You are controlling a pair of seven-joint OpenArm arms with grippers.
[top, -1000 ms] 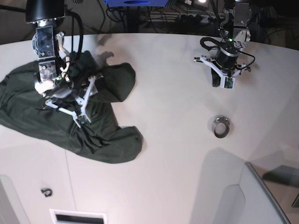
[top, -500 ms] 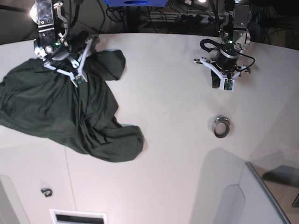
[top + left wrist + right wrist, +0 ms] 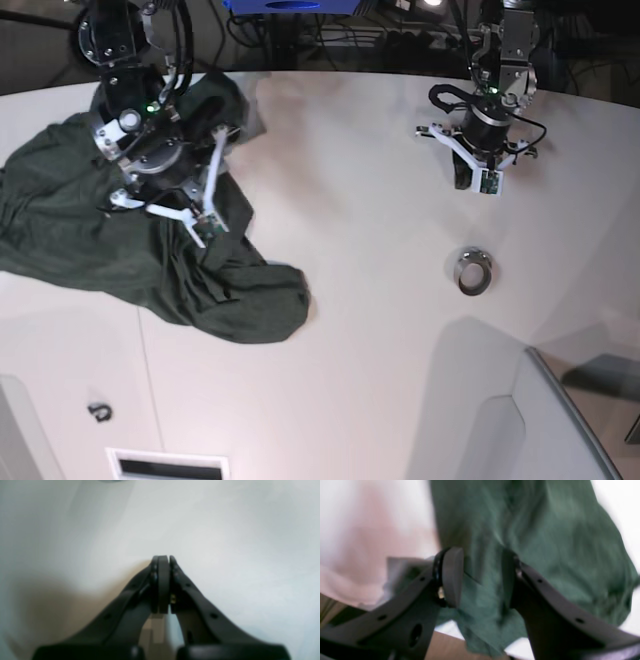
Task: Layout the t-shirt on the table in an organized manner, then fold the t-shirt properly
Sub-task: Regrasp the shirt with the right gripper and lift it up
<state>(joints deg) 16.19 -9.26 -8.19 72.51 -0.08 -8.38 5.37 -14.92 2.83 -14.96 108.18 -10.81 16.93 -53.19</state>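
Observation:
The dark green t-shirt [image 3: 60,220] lies crumpled on the left of the white table [image 3: 360,200], one part bunched up toward the far edge behind the arm. My right gripper [image 3: 203,228] is moving above the shirt's middle. In the right wrist view a fold of the t-shirt [image 3: 545,542] shows between its fingers, and the right gripper [image 3: 481,577] is part open and holds no cloth. My left gripper [image 3: 480,185] hovers at the far right, away from the shirt. The left wrist view shows the left gripper [image 3: 163,560] shut and empty over the bare table [image 3: 225,530].
A small metal ring [image 3: 473,270] lies on the table below the left gripper. Near the front left are a small dark hook [image 3: 99,410] and a slotted vent [image 3: 168,465]. A grey panel [image 3: 560,420] rises at the front right. Cables run behind the far edge.
The right arm swung to the far edge, then came back over the shirt's middle, its jaws part open and empty. The shirt's upper lobe shifted toward the far edge. The left arm stayed still.

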